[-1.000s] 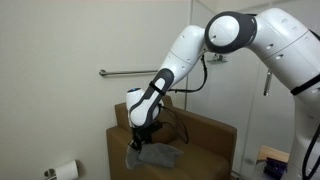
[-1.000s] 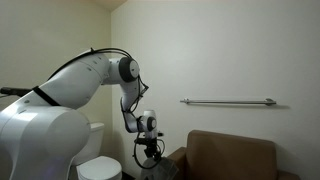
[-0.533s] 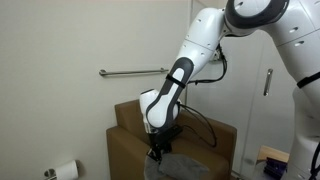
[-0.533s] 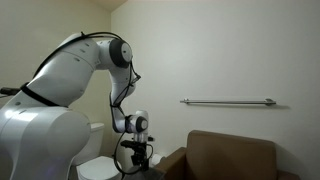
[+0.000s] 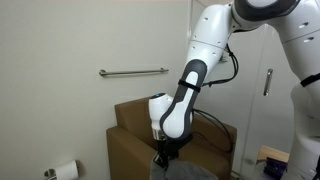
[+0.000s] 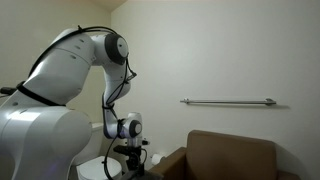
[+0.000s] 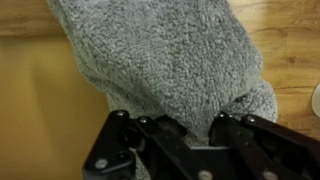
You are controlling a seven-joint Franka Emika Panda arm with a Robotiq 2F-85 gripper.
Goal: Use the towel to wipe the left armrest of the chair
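Note:
My gripper (image 7: 172, 128) is shut on a grey fluffy towel (image 7: 165, 60), which fills the upper middle of the wrist view and bunches between the two black fingers (image 7: 121, 130). The towel lies on the brown armrest (image 7: 45, 110) of the brown chair (image 5: 130, 120). In an exterior view the gripper (image 5: 163, 155) is low at the chair's front, with the towel (image 5: 190, 171) beside it at the bottom edge. In an exterior view the gripper (image 6: 130, 168) sits left of the chair (image 6: 230, 155); the towel is hard to make out there.
A metal grab bar (image 5: 133, 72) runs along the wall above the chair; it also shows in an exterior view (image 6: 228, 101). A toilet paper roll (image 5: 65, 171) hangs low beside the chair. Wooden floor (image 7: 290, 60) shows next to the armrest.
The gripper has moved with the towel along the armrest, away from the backrest toward the chair's front. It stays shut on the towel.

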